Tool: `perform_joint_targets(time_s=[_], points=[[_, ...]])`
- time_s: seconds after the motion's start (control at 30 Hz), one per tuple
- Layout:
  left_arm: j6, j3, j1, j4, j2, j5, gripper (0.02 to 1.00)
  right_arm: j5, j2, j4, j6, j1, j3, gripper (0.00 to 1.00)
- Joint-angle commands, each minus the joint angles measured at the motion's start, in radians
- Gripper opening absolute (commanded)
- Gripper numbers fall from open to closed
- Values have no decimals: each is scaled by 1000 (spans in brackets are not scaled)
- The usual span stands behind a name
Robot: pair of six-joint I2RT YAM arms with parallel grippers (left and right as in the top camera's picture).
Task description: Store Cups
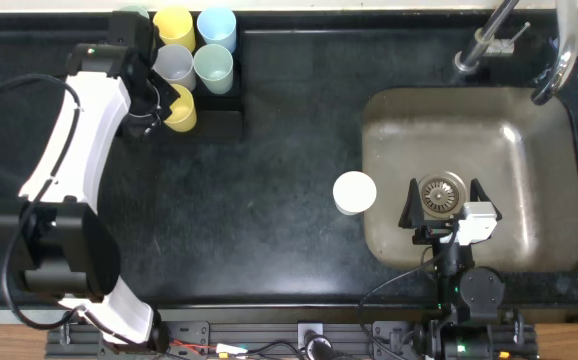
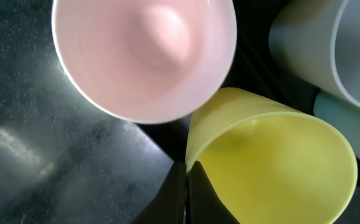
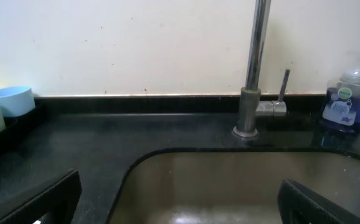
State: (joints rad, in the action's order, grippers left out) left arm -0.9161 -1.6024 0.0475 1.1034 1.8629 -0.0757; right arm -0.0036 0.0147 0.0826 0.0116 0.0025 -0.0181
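Top view, upper left: left gripper at black rectangular cup tray, pinched almost fully together on the thin rim wall of yellow plastic cup. Mouth-up at the tray's near row, not yet let go. Just beside it in left wrist view: pink plastic cup, upright, at the tray's edge; cannot tell whether touching the yellow one. Standing on tray: upright yellow cup, light blue cup, translucent grey cup, pale green cup. Well apart, on dark speckled countertop just beside the steel sink: white plastic cup, mouth-up, not yet stored. Over the sink: right gripper, spread wide, holding nothing.

Risks, as judged. Thin edge pinch, so likely to pivot or slip free if swung fast. Likely to end on its side, or roll off the tray onto the counter, if released at a tilt. Could knock the pink or grey cup over when pressed down to seat it. Little room between neighbours; easy to wedge rim against rim. Could get the white cup nudged into the basin with a clumsy approach from the right gripper.
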Motion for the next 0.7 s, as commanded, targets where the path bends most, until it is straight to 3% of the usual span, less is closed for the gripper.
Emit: perform_joint_targets(time_s=[0.03,0.5,0.53,0.57,0.6,0.63,0.7], points=[[-28,5,-21,-6,30,4,36,-10,-11,-5,3,1,13,996],[-28,5,-19,-43,68,32,38,-10,-11,-5,3,1,13,996],[-28,5,-19,-43,68,32,139,-10,-11,-5,3,1,13,998],[-28,5,-19,-43,68,32,454,-10,-11,-5,3,1,13,996],[-28,5,-19,-43,68,32,836,-10,-11,-5,3,1,13,993],[-28,5,-19,-43,68,33,1000,-10,-11,-5,3,1,13,998],[-28,4,-19,-43,67,33,1000,-10,-11,-5,3,1,13,998]])
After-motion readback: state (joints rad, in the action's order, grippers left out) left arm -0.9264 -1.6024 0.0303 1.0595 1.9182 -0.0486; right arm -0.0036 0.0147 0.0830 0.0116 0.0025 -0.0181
